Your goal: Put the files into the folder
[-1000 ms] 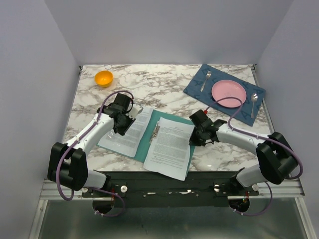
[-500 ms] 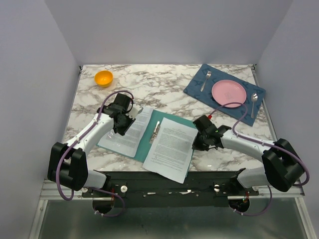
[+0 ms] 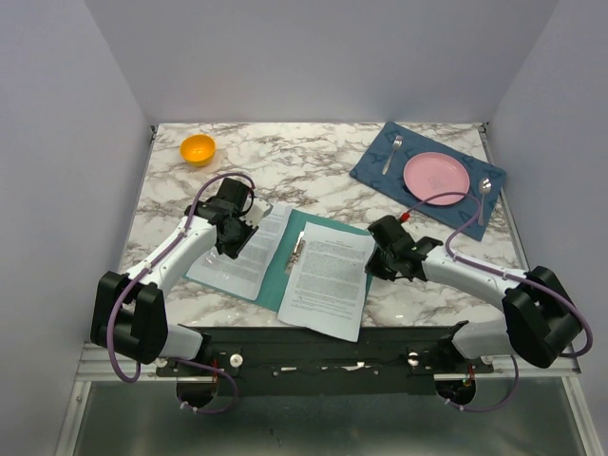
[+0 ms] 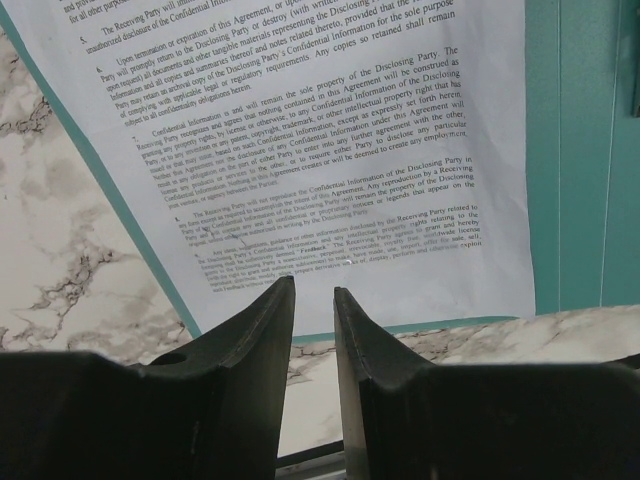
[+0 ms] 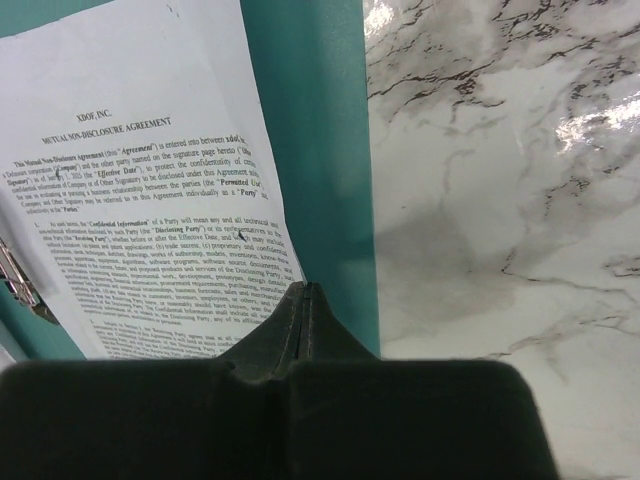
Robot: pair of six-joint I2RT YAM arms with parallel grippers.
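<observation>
Top view: the folder (image 3: 288, 271) lies open flat on the table (image 3: 313, 171), near the front edge. Both files are on it. The left sheet (image 3: 242, 256) sits on the left flap. The right sheet (image 3: 326, 285) sits on the right flap, skewed, with its near corner hanging past the folder's front edge. The clip (image 3: 299, 245) is at the spine, between the sheets. The left gripper (image 3: 245, 233) is over the middle to near part of the left sheet, and the right gripper (image 3: 373, 264) is at the right sheet's right edge.

Left wrist: the jaws are partly apart with nothing between them. The left sheet lies flat below, with teal showing along two of its edges, so you can call that one placed.

Right wrist: the jaws are clenched tight and no paper is visible between them. The tips are at the right sheet's edge, over the teal strip. I can't tell whether they press on it.

My read is you're mostly done, since both sheets are on the folder. What's left is to square up the right sheet so nothing overhangs, then close the cover if that's wanted. The sheets are floppy, so expect them to buckle if you push on an edge.
</observation>
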